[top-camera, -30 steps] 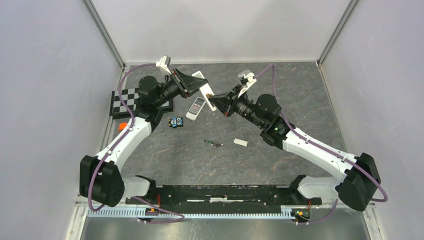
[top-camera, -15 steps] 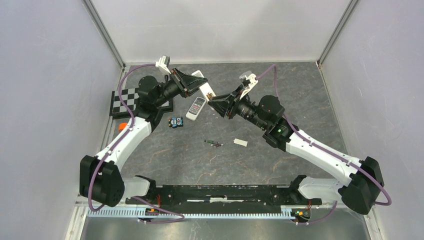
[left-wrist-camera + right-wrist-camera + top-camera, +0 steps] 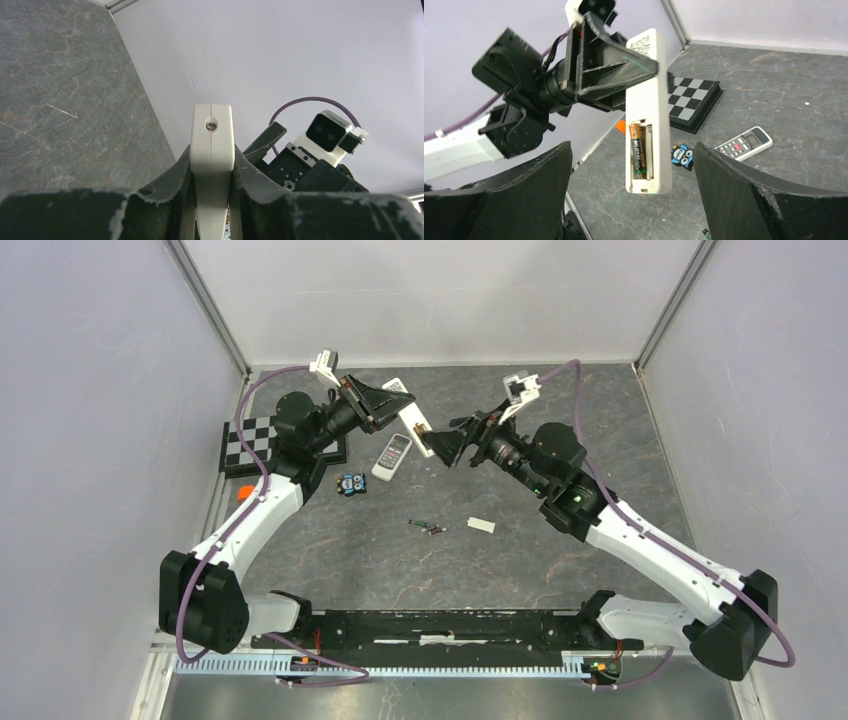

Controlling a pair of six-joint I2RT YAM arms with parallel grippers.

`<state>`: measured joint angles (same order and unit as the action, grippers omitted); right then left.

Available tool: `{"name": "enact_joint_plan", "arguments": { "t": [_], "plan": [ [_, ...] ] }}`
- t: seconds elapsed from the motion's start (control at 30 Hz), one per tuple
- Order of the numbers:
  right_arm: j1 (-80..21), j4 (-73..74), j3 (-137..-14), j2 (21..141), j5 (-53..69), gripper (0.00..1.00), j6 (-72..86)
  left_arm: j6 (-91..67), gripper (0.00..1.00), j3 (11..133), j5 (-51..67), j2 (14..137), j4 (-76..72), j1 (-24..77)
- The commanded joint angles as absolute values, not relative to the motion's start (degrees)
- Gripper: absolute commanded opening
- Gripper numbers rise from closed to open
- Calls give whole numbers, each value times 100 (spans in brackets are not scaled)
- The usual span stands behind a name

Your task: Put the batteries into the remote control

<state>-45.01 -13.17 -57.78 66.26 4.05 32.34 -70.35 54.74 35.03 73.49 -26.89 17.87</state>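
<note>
Wall-edged grey table (image 3: 600, 410), remote (image 3: 648, 100) aloft in left gripper (image 3: 393, 410), right gripper (image 3: 443, 443) wide alongside.

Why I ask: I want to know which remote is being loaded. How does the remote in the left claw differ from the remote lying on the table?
Pose: the held remote is in the air, clamped in the left claw; the table remote lies flat on the table. Side shown: the held remote shows its back, compartment open with one battery inside; the table remote shows its display and buttons. Both are slim and light-coloured.
</note>
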Motion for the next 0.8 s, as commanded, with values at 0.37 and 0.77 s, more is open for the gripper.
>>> {"name": "enact_joint_plan", "arguments": {
  "t": [0.37,0.77],
  "plan": [
    [-4241,-1558,-4998,6125,-382,98,7241,-7024,2,5445,3258,7304,-3888,1810],
    [-4396,-2702,-5361,6986,315,98,7384,-6600,2,5597,3235,7115,-3420,1811]
  ]
}}
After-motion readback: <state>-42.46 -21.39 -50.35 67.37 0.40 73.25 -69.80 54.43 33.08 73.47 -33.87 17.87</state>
